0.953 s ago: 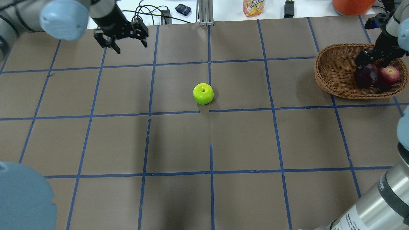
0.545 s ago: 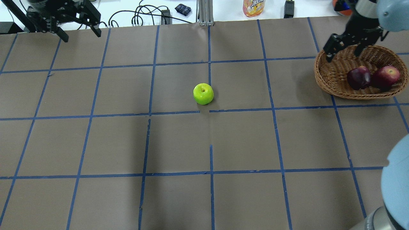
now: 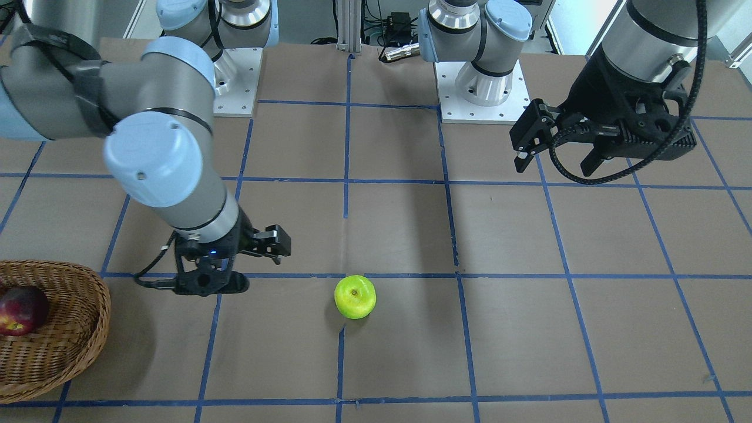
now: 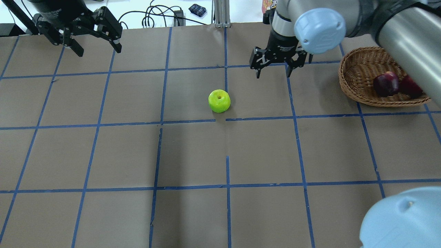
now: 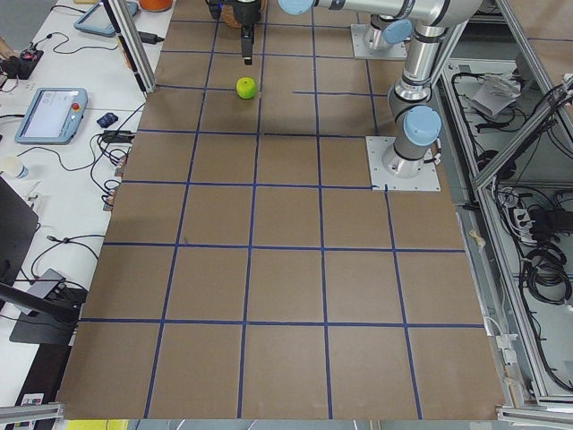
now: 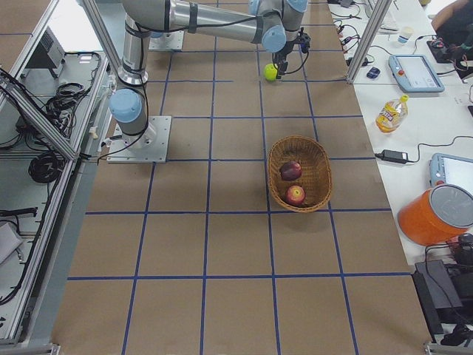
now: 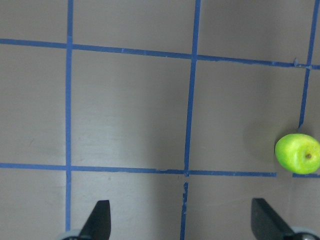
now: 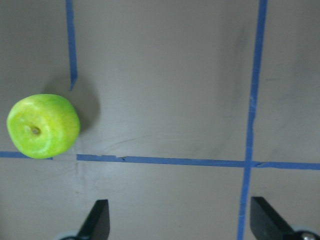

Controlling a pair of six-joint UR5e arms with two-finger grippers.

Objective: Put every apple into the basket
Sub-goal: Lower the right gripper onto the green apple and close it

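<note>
The lime green apple (image 4: 219, 101) sits alone near the table's middle; it also shows in the front view (image 3: 355, 296) and the right wrist view (image 8: 43, 125). The wicker basket (image 4: 358, 58) stands at the right edge and holds the dark maroon apple (image 4: 386, 83) and the red apple (image 4: 410, 86), which my right arm partly hides. My right gripper (image 4: 273, 74) is open and empty, above the table between the basket and the green apple. My left gripper (image 4: 100, 51) is open and empty, high over the far left. The green apple lies at the right edge of its wrist view (image 7: 297, 152).
My right arm's elbow (image 4: 320, 26) and forearm stretch over the basket's side of the table. Beyond the far edge are cables (image 4: 155, 15), a juice bottle (image 6: 390, 112) and an orange container (image 6: 432, 214). Blue tape lines grid the brown table.
My right gripper left the basket, open and empty, and swung left to just right of the green apple. My left gripper shifted a little to the right. The apples have not moved.
</note>
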